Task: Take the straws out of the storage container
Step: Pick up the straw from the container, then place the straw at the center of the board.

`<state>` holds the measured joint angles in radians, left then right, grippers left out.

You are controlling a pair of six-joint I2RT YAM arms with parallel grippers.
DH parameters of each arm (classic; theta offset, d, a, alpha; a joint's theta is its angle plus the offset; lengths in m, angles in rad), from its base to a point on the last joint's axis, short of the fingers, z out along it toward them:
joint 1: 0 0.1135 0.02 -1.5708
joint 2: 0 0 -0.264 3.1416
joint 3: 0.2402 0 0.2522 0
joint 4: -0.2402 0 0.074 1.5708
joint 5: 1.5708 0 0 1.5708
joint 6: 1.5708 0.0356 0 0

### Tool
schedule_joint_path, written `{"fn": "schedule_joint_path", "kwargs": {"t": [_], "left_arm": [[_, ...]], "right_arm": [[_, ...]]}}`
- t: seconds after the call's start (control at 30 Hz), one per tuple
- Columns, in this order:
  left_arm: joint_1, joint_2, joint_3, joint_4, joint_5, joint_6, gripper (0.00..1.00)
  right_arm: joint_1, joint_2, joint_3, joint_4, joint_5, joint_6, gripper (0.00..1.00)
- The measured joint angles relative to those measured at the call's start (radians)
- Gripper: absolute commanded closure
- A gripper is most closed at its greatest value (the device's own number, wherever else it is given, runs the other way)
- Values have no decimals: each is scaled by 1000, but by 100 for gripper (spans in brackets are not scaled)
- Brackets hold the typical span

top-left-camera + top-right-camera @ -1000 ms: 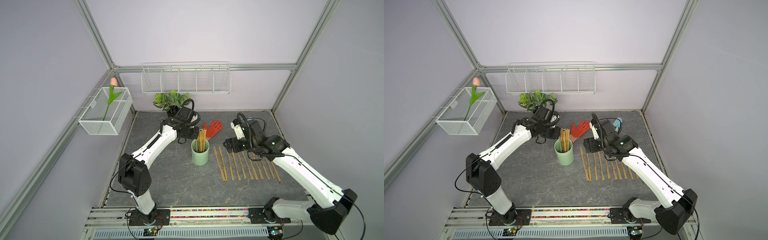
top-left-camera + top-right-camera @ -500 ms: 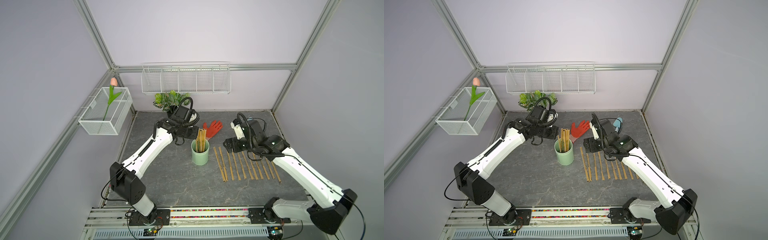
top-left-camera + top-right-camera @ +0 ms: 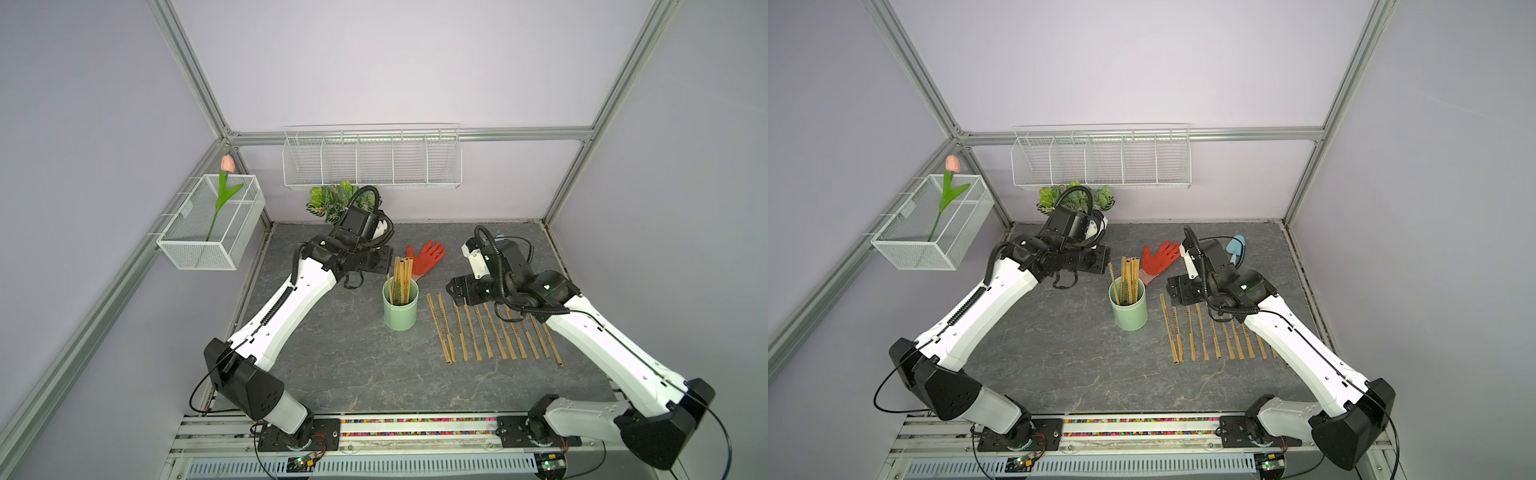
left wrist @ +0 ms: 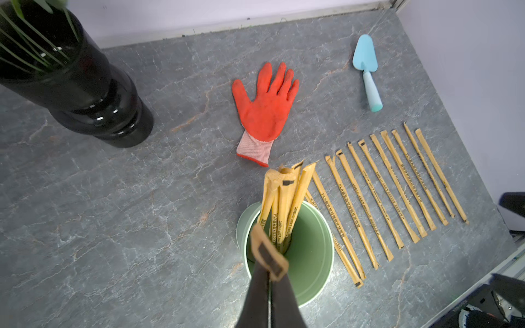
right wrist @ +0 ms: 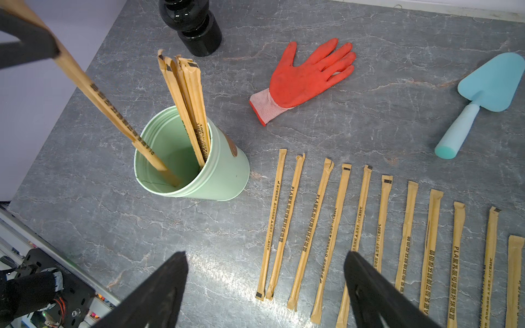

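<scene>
The mint-green storage container [image 3: 400,313] [image 3: 1128,311] stands mid-table with a bunch of tan straws [image 3: 402,278] [image 5: 187,93] upright in it. One straw [image 5: 113,113] [image 4: 267,250] leans apart from the bunch, its foot inside the cup. My left gripper [image 4: 268,284] [image 3: 384,266] is shut on that straw's top end, above the cup's left rim. Several more straws [image 3: 494,328] [image 4: 397,193] lie in a row on the table right of the cup. My right gripper [image 5: 265,255] [image 3: 455,291] hangs open above the far end of that row, holding nothing.
A red glove [image 3: 428,257] lies just behind the cup. A black vase with a leafy plant [image 4: 85,85] stands at the back left and a blue trowel [image 4: 366,71] at the back right. White wire baskets [image 3: 372,160] [image 3: 212,224] hang on the walls.
The left arm's elbow and lower links have swung down and left while its gripper has risen, pinched on the one straw. The right arm has not moved.
</scene>
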<state>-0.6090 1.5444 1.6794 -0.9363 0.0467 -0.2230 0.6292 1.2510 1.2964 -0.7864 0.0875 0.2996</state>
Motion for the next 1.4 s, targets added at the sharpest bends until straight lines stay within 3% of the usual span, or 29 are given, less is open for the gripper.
{"fn": "schedule_joint_path", "kwargs": {"t": [0.47, 0.8, 1.0, 1.4], "left_arm": [[0, -4, 293, -118, -30, 27, 98], [0, 57, 589, -385, -129, 41, 98], [0, 95, 550, -499, -159, 39, 99], [7, 204, 427, -559, -191, -2, 99]], "right_arm": [[0, -16, -10, -1, 1, 0, 11], [0, -26, -10, -1, 1, 0, 11], [0, -30, -11, -2, 1, 0, 11], [0, -43, -62, -3, -7, 0, 11]]}}
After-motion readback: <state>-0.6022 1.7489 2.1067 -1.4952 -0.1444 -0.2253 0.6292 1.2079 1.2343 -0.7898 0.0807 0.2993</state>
